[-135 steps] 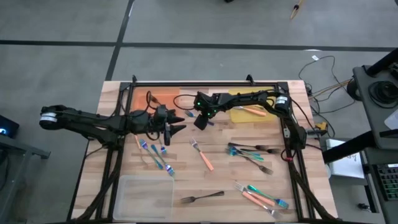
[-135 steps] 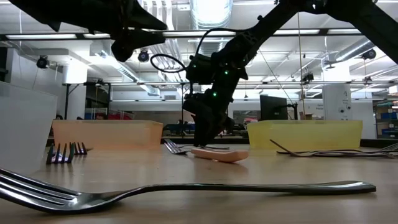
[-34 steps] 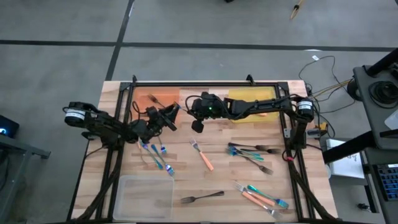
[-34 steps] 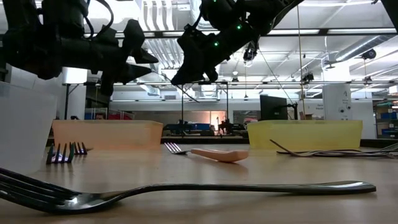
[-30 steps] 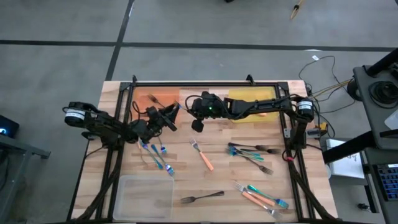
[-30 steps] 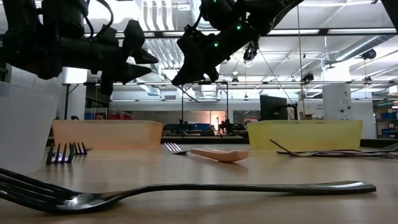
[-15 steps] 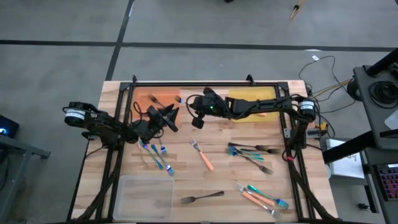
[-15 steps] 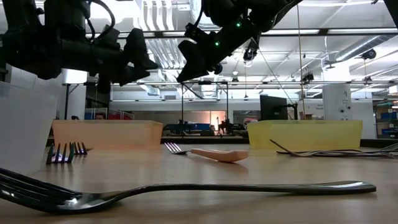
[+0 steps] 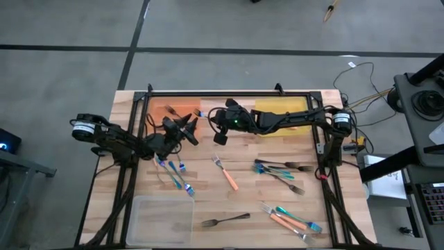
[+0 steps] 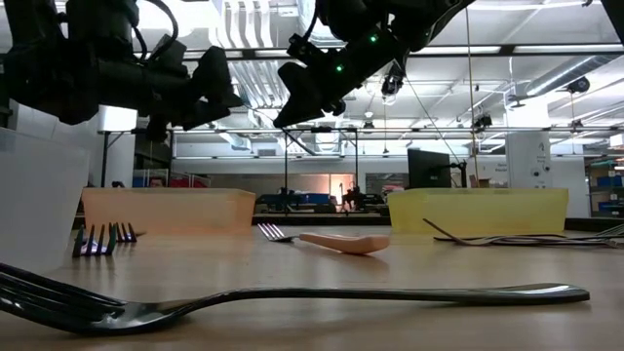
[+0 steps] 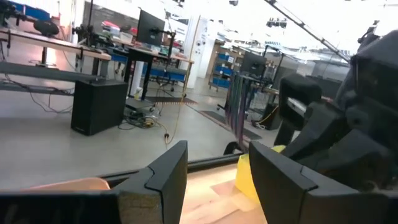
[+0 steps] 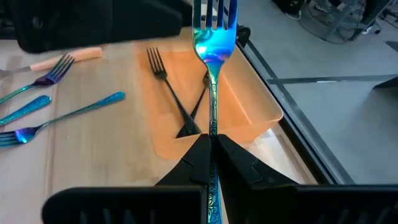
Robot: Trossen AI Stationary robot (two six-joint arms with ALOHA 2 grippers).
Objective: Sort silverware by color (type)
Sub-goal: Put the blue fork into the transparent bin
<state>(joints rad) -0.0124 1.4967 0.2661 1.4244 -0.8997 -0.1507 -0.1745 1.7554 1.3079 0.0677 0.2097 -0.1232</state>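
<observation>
My right gripper (image 12: 210, 152) clamped on blue fork (image 12: 213, 37), raised over orange tray (image 12: 252, 102) already holding dark forks (image 12: 168, 87). My left gripper (image 9: 186, 129) open, empty, close beside. Risks I see: wrong-colour drop, arms colliding.

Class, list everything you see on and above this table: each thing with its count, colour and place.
orange tray: one, back left
yellow tray: one, back right
clear tray: one, front left
dark forks: two in the orange tray; several right of centre; one at front
blue-teal forks: about three, left of centre
orange-handled fork: one, centre
mixed utensils: teal and orange, front right
left hand: open, empty, raised
right hand: shut on a held blue-teal fork over the orange tray
</observation>
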